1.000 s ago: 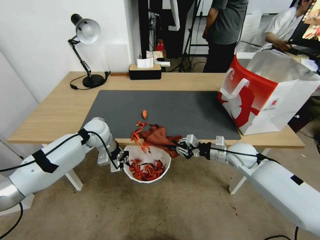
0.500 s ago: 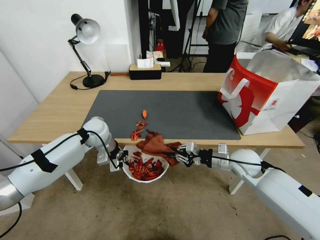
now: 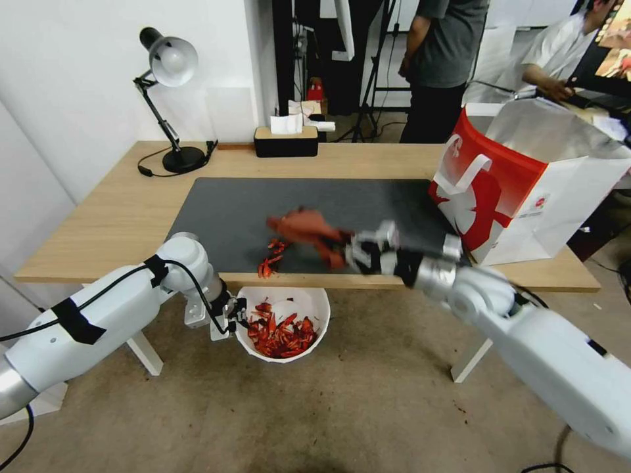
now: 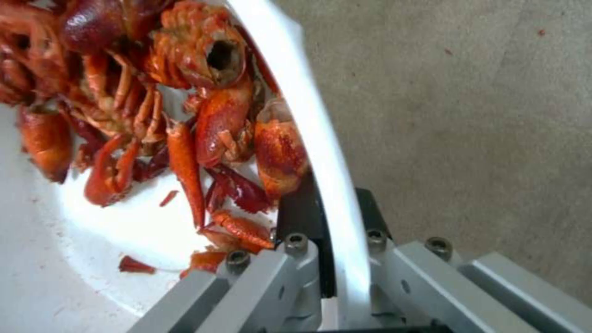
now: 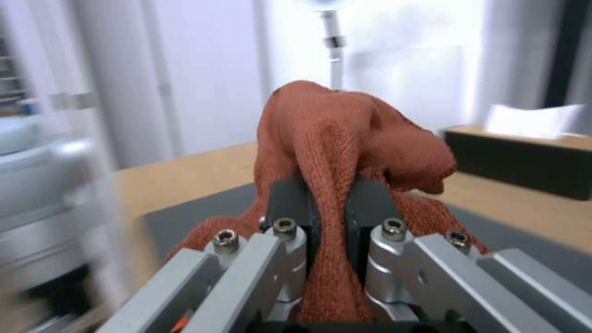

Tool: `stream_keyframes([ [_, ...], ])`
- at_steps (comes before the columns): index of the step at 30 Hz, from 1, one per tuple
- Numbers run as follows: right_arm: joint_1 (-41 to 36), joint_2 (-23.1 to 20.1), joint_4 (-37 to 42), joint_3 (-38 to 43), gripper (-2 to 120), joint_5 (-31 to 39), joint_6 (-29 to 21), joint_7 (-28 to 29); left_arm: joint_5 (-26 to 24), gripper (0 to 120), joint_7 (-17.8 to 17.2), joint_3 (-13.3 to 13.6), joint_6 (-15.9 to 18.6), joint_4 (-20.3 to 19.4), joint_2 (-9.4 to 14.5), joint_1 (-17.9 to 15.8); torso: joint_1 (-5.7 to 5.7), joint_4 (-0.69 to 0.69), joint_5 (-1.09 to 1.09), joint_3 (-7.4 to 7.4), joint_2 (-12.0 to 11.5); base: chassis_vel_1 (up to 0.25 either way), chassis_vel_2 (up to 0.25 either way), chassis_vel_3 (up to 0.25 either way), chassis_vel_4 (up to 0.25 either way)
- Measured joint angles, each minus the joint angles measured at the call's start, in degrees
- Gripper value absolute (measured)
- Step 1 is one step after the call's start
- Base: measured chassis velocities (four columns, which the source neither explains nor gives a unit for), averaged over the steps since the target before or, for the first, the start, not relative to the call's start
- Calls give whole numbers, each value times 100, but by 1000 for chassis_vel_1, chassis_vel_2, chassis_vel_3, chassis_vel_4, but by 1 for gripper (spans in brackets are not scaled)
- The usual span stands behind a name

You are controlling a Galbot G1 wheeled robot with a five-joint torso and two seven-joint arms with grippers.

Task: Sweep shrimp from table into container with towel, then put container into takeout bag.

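Note:
My left gripper (image 3: 234,315) is shut on the rim of the white container (image 3: 315,309), held just below the table's (image 3: 98,223) front edge. In the left wrist view its fingers (image 4: 302,217) pinch the container wall (image 4: 308,115), and orange-red shrimp (image 4: 203,115) are heaped inside. The same shrimp heap (image 3: 282,332) lies in the bowl; a few shrimp (image 3: 268,264) remain on the dark mat (image 3: 223,210) near its front edge. My right gripper (image 3: 345,249) is shut on the rust-red towel (image 3: 305,226), lifted above the mat. The right wrist view shows the right gripper (image 5: 333,203) clamping the towel (image 5: 345,129). The takeout bag (image 3: 526,177) stands open at the table's right end.
A desk lamp (image 3: 167,66) stands at the back left and a black tissue box (image 3: 286,141) at the back middle of the table. Two people stand behind the table, away from the task's things. Bare floor lies under the container.
My right gripper has lifted the towel from the table's front edge and carried it back over the mat. Shrimp that were falling now lie in the container.

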Motion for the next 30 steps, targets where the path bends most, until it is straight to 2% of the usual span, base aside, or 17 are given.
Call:
stream_keyframes([
  [2, 526, 430, -748, -317, 5, -183, 65, 102, 4, 0, -3, -54, -14, 6, 20, 67, 1, 1, -1, 1, -2, 0, 0, 0, 0],
  [3, 526, 430, -748, -317, 5, -183, 65, 102, 4, 0, -3, -54, -14, 6, 20, 67, 1, 1, -1, 1, -2, 0, 0, 0, 0],
  [5, 1026, 902, -1496, -618, 5, -569, 108, 121, 9, 0, -8, -118, -30, 33, 22, 116, 1, 2, 2, 1, -2, 0, 0, 0, 0],
  [6, 1026, 902, -1496, -618, 5, -569, 108, 121, 9, 0, -8, -118, -30, 33, 22, 116, 1, 2, 2, 1, -2, 0, 0, 0, 0],
  [10, 1792, 1592, -2984, -971, 5, -1725, 273, -126, 29, 0, -12, -226, -57, 91, 23, 175, 1, 0, 1, 1, -2, 0, 0, 0, 0],
  [11, 1792, 1592, -2984, -971, 5, -1725, 273, -126, 29, 0, -12, -226, -57, 91, 23, 175, 1, 0, 1, 1, -2, 0, 0, 0, 0],
  [13, 2062, 1875, -3657, -974, 5, -2161, 399, -328, 30, 0, -20, -288, -74, 101, 28, 224, 1, -2, -1, 1, -2, 0, 0, 0, 0],
  [18, 2243, 2073, -4165, -985, 5, -2401, 473, -630, 32, 0, -45, -329, -79, 110, 59, 281, 1, -1, 0, 1, -1, 0, 0, 0, 0],
  [20, 2271, 2132, -4330, -1058, 5, -2459, 483, -925, 33, 0, -61, -347, -80, 113, 75, 296, 1, -1, 1, 0, -1, 0, 0, 0, 0],
  [26, 2226, 2112, -4291, -1167, 5, -2476, 476, -1216, 33, 0, -64, -347, -82, 120, 76, 290, 1, -1, 1, 0, -1, 0, 0, 0, 0],
  [30, 2139, 1921, -3990, -1351, 5, -2458, 415, -1485, 34, 0, -64, -319, -84, 129, 77, 272, 0, -1, 2, 0, 0, 0, 0, 0, 0],
])
